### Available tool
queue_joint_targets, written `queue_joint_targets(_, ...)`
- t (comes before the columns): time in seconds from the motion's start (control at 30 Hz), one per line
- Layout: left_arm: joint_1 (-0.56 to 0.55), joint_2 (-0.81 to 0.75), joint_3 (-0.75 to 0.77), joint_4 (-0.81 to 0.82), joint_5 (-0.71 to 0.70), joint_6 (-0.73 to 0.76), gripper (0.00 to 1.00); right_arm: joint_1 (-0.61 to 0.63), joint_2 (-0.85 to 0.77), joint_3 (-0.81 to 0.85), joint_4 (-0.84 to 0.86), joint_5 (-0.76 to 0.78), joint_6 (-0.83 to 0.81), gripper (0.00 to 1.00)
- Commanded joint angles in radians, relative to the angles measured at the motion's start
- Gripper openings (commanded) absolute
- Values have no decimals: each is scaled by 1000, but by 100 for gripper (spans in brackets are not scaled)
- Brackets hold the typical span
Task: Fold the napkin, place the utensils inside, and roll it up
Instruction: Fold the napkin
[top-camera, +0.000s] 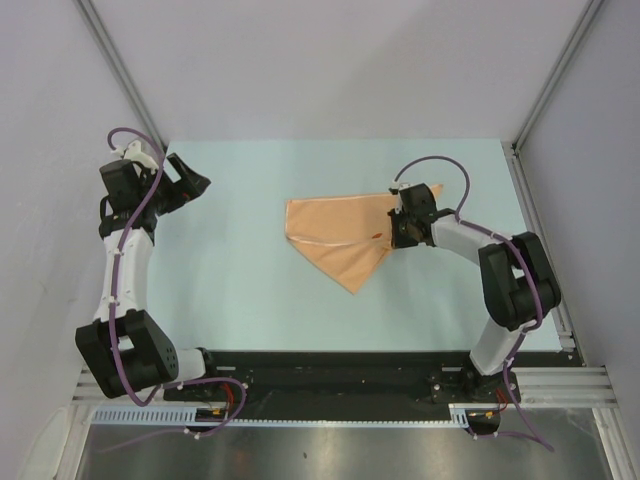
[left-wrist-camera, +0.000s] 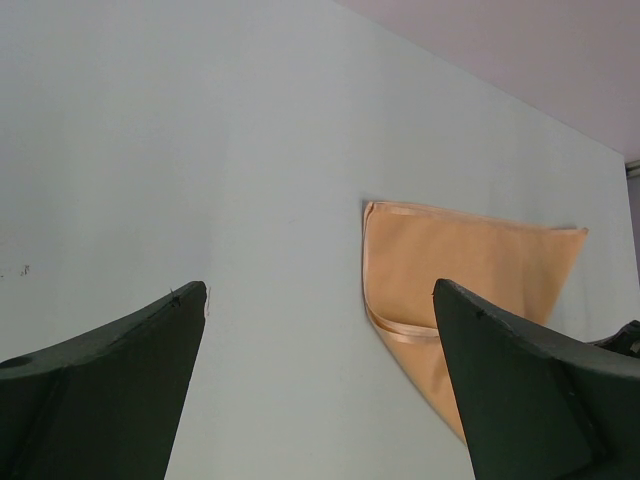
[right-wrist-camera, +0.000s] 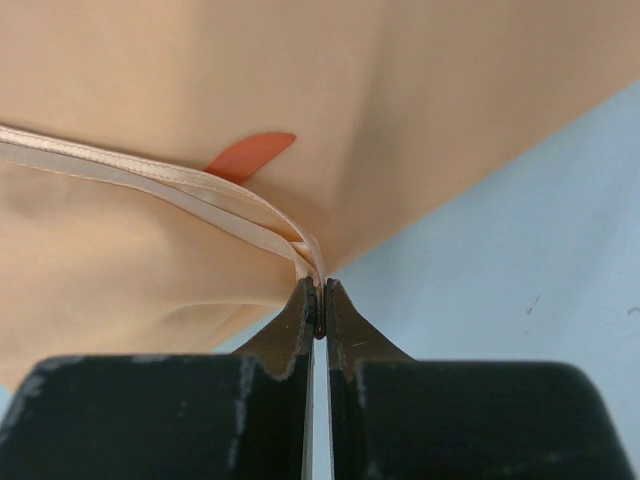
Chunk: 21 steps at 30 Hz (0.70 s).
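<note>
There's the right gripper (right-wrist-camera: 318, 288) clenched on the napkin (top-camera: 335, 235) at its hemmed corner, right of the table (top-camera: 230, 300) centre, utensil (right-wrist-camera: 250, 155) peeking from the fold. It's thin, floppy cloth (likely to sag), so hems should grip best. The left gripper (left-wrist-camera: 320, 292) is spread wide and empty.

A robotics lab cell: plain grey walls (top-camera: 330, 70) box in a pale-blue table (top-camera: 240, 290); aluminium framing (top-camera: 560, 385) at its near edge carries two cabled robot arms (top-camera: 125, 270).

The utensil (right-wrist-camera: 250, 155) sits within the napkin (top-camera: 335, 235) on the table (top-camera: 240, 260).
</note>
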Motion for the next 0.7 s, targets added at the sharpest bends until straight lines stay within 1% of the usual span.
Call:
queue_joint_targets(0.0, 12, 1, -1, 30, 26, -12, 100, -11, 19, 31, 8, 33, 9, 0)
queue_joint_targets(0.23, 10, 3, -1, 30, 28, -12, 100, -24, 33, 57, -13, 38, 18, 0)
queue_joint_targets(0.3, 12, 1, -1, 30, 26, -14, 100, -27, 36, 77, -23, 35, 24, 3)
queue_joint_targets(0.33, 10, 3, -1, 30, 28, -14, 100, -30, 37, 81, -26, 36, 29, 12)
queue_joint_targets(0.37, 12, 3, -1, 30, 28, -14, 100, -32, 34, 94, -27, 36, 35, 18)
queue_joint_targets(0.4, 12, 1, -1, 30, 28, -12, 100, -44, 33, 97, -29, 32, 46, 21)
queue_joint_targets(0.43, 12, 3, -1, 30, 28, -14, 100, -50, 21, 100, -29, 26, 50, 30)
queue_joint_targets(0.5, 12, 3, -1, 32, 29, -14, 100, -75, 2, 103, -23, 4, 66, 41)
queue_joint_targets(0.53, 12, 4, -1, 32, 29, -14, 100, -83, -10, 100, -20, -3, 70, 52)
queue_joint_targets(0.6, 13, 3, -1, 32, 31, -15, 100, -102, -53, 85, -3, -16, 73, 61)
queue_joint_targets(0.67, 13, 3, -1, 33, 33, -17, 100, -110, -90, 71, 6, -28, 64, 64)
